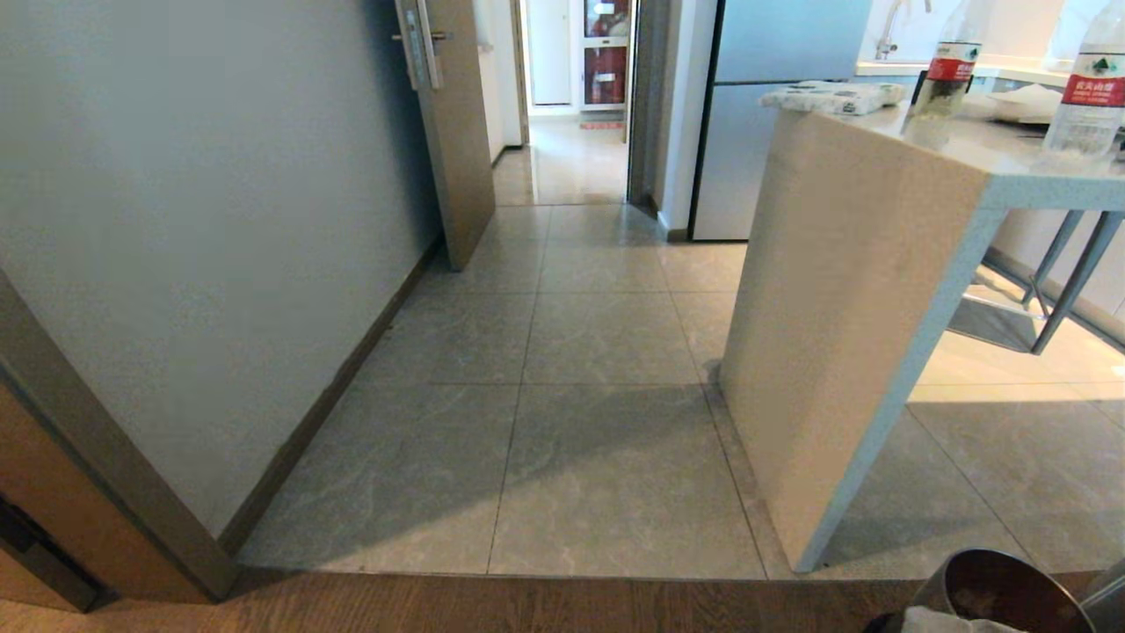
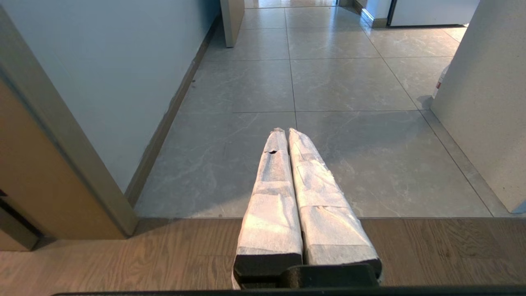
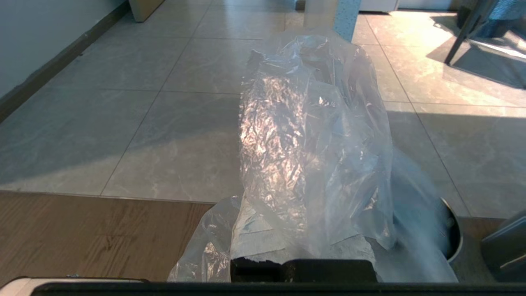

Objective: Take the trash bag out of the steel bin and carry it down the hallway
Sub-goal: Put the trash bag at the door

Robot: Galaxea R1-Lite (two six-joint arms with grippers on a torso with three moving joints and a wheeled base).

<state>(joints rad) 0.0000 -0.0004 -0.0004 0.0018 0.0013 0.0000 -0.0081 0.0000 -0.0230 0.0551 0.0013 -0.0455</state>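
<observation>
- Since the trash bag (image 3: 316,135) is already draped over the right gripper (image 3: 306,53) in the right wrist view, I'd say the pulling-out part is mostly done. The clear crinkly plastic covers the fingers completely, and that gripper is clamped shut on it.
- The steel bin (image 1: 1002,593) sits at the bottom right corner of the head view, right at the robot's feet on the wood floor strip. Its inside looks dark and mostly bare from up there, though something pale shows by its near rim and I can't tell what that is.
- In the right wrist view the bin's rim (image 3: 452,238) peeks out just behind the hanging plastic, so the bag is close to the bin, maybe with its tail trailing over it. Hard to call.
- The left gripper (image 2: 286,131) is out in front with its padded fingers (image 2: 271,193) pressed together, holding nothing, just hovering over the floor seam.
- What's left, as far as I can judge: basically the whole carry. The hallway (image 1: 571,167) stretches ahead past the open door (image 1: 453,132) and the counter (image 1: 844,290), and the robot hasn't gotten onto the tiles yet.
</observation>
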